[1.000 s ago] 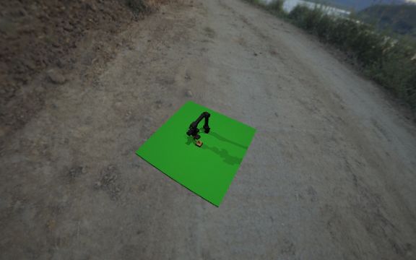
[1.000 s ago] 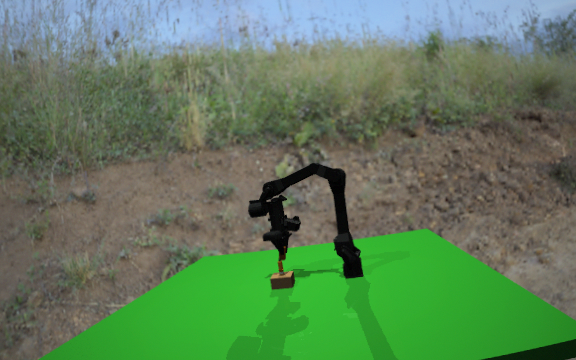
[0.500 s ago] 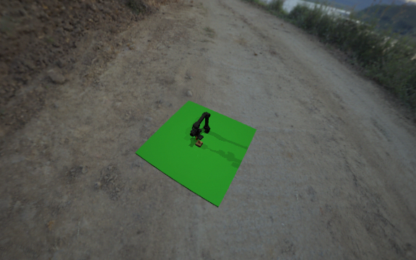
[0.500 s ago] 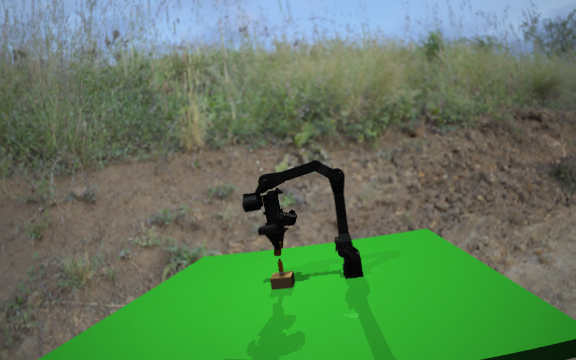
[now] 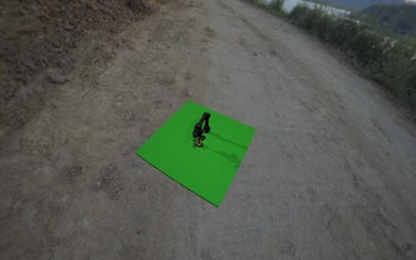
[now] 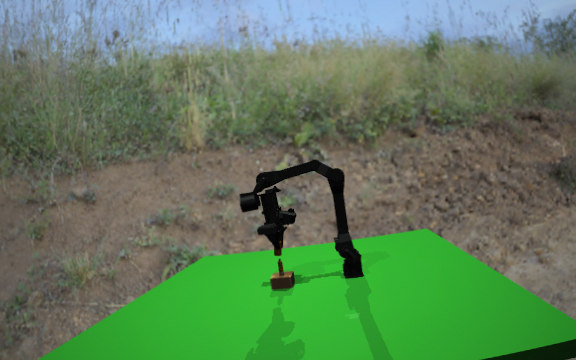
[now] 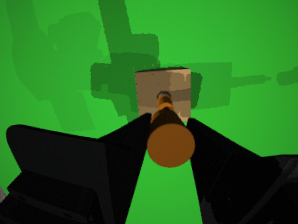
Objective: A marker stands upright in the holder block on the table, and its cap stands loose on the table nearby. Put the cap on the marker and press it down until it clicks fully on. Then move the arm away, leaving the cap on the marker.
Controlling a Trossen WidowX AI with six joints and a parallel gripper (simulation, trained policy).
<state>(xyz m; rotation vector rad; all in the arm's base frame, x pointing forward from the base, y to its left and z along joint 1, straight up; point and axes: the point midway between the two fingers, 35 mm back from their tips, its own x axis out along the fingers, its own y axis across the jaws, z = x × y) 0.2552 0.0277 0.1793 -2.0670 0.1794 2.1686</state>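
Observation:
The orange cap point(image 6: 278, 251) point(image 7: 171, 145) is held upright between the fingertips of my gripper point(image 6: 278, 247) point(image 7: 169, 121), which is shut on it. The orange marker point(image 6: 281, 266) point(image 7: 165, 103) stands upright in the tan-brown holder block point(image 6: 282, 281) point(image 7: 150, 85). In the exterior view the cap hangs above the marker's tip, with a small gap between them. In the wrist view the cap covers part of the marker. In the top view the holder block point(image 5: 199, 144) is small, and the cap is too small to make out clearly.
The green table top point(image 5: 208, 180) point(image 6: 193, 310) point(image 7: 250, 30) bears the block and the arm's base point(image 6: 353, 266), which stands to the right of the block in the exterior view. Dark shadows of the arm fall across the table.

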